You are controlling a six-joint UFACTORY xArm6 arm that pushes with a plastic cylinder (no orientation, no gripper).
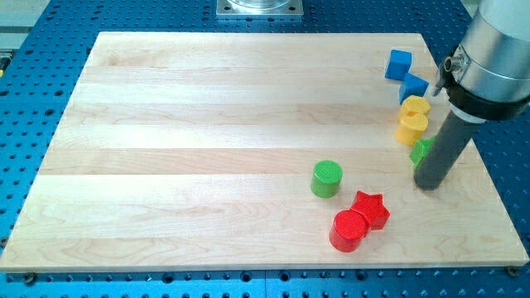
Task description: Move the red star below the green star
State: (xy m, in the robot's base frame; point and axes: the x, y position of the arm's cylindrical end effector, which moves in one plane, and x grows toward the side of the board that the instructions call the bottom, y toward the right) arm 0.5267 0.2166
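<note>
The red star (371,209) lies low on the board, right of centre, touching a red cylinder (348,231) at its lower left. The green star (421,150) is near the board's right edge, mostly hidden behind my rod; only its left part shows. My tip (429,184) rests on the board just below and right of the green star, up and to the right of the red star.
A green cylinder (326,179) stands left of the red star. Two yellow blocks (415,107) (411,128) sit above the green star, and two blue blocks (398,64) (413,86) above those. The wooden board (207,149) lies on a blue perforated table.
</note>
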